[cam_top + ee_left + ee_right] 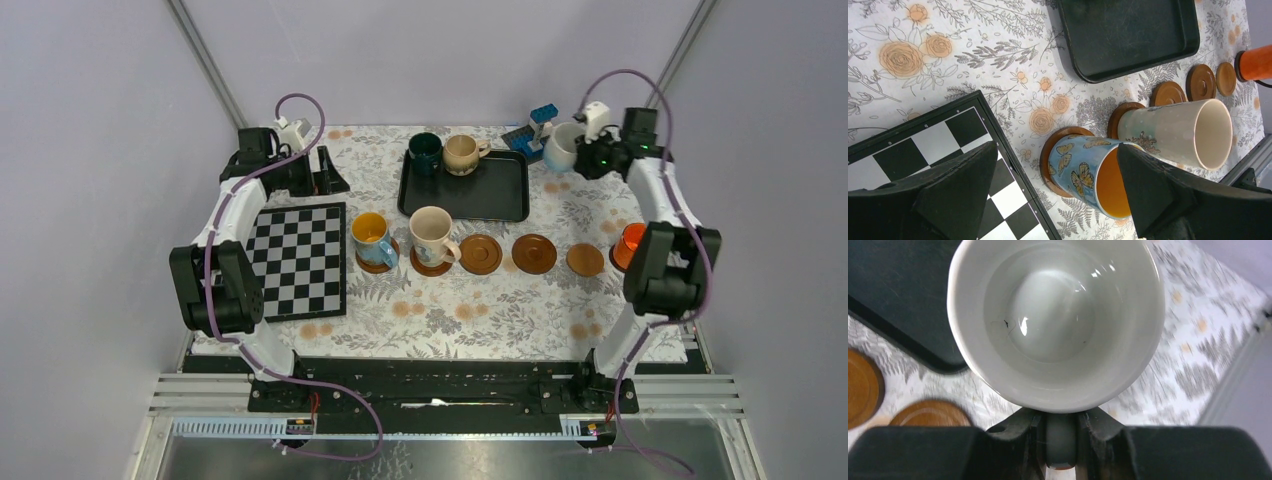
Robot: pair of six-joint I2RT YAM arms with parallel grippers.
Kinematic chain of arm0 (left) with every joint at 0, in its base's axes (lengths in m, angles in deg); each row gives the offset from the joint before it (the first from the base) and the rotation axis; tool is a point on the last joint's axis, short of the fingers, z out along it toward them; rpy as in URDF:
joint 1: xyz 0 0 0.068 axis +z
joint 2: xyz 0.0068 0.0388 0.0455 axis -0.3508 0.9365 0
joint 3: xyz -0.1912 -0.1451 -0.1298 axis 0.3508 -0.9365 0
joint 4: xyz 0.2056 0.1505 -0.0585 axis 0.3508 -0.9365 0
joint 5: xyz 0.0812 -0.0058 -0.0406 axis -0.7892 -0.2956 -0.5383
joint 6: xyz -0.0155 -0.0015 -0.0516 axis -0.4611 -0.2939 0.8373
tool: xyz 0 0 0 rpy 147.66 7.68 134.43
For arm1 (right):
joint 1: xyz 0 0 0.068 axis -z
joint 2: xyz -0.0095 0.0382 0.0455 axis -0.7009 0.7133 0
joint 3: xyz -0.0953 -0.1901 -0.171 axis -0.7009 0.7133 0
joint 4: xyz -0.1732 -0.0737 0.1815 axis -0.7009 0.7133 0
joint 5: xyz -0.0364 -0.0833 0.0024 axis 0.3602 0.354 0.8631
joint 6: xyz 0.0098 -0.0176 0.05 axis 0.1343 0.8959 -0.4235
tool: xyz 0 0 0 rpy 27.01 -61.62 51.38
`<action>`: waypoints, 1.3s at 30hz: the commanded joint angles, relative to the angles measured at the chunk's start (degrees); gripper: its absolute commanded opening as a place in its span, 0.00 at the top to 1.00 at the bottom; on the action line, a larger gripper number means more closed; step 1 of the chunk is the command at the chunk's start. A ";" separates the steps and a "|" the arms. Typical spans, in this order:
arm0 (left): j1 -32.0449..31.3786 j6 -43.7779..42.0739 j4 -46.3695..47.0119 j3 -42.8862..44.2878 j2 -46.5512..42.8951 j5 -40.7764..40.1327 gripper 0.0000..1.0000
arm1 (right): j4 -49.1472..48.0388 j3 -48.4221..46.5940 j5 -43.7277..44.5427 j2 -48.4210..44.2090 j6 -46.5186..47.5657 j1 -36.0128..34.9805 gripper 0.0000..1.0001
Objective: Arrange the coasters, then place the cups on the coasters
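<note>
- The coasters (pixel 534 254) lie in one row across the front of the flowered table, six as far as I can count, so the arranging of the coasters looks finished to me.
- Three cups stand on coasters already: the blue butterfly cup (pixel 372 238) at the left end, the tall cream cup (pixel 433 236) just beside it, and the orange cup (pixel 630 243) at the right end.
- Three coasters between the cream cup and the orange cup are bare; these wait for the last three cups.
- Your right gripper (pixel 1060 435) is closed tightly on the handle of the white cup (pixel 1055 322) and holds it with the mouth facing the wrist camera, at the back right, between the black tray (pixel 500 195) and the blue blocks (pixel 535 125). It seems lifted off the table.
- Your left gripper (pixel 325 175) has its jaws spread fully and holds nothing; it hangs at the back left, beyond the chessboard (pixel 298 260), well apart from the cups.
- The dark green mug (pixel 425 152) and the beige mug (pixel 463 153) stand on the tray, not yet moved.
- I judge you are about half way: the white cup goes down first, then the two mugs from the tray.
</note>
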 commanded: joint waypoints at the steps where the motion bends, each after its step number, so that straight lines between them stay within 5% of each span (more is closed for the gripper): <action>1: -0.08 1.09 2.95 -1.64 -3.54 1.71 0.01 | 1.97 5.82 -2.78 -11.91 0.15 4.57 1.00; 8: -0.22 2.02 4.60 -3.61 -4.58 2.26 0.01 | 6.33 18.94 -0.65 -24.11 6.76 7.49 1.00; 20: -0.67 4.65 7.07 -4.46 -4.75 3.31 0.01 | 2.13 37.03 7.22 -36.98 0.97 7.57 1.00; 39: -0.88 4.35 7.10 -5.24 -5.76 3.30 0.01 | -2.58 45.16 8.69 -37.31 -0.19 10.69 1.00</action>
